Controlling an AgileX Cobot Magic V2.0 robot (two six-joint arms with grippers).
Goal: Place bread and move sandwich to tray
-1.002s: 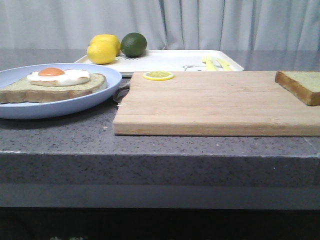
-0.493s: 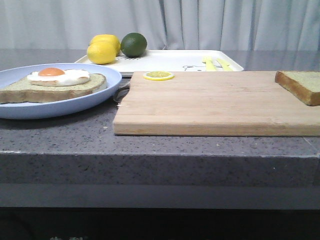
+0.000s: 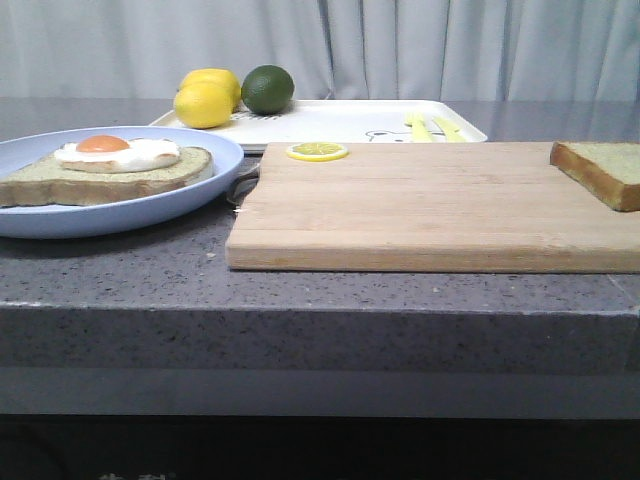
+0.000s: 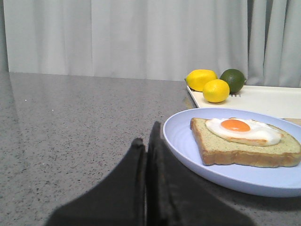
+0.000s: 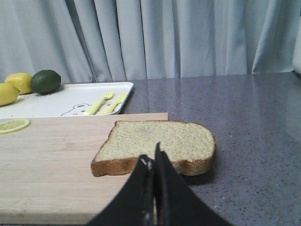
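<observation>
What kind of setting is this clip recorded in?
Most likely a mock kitchen counter set up for robot trials: a speckled grey countertop with a wooden cutting board, an egg-topped sandwich on a blue plate, and a white tray, all before a plain curtain.

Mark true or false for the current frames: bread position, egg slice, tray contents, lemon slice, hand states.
1. The bread lies on the board, hanging over its edge. True.
2. The egg slice sits on the tray. False: it sits on the blue plate, on the counter.
3. Two lemons and a lime are on the tray. True.
4. The lemon slice lies on the plate. False: it lies on the board.
5. The right hand holds the bread. False: it is shut and empty, short of the bread.
6. The left hand is shut. True.
</observation>
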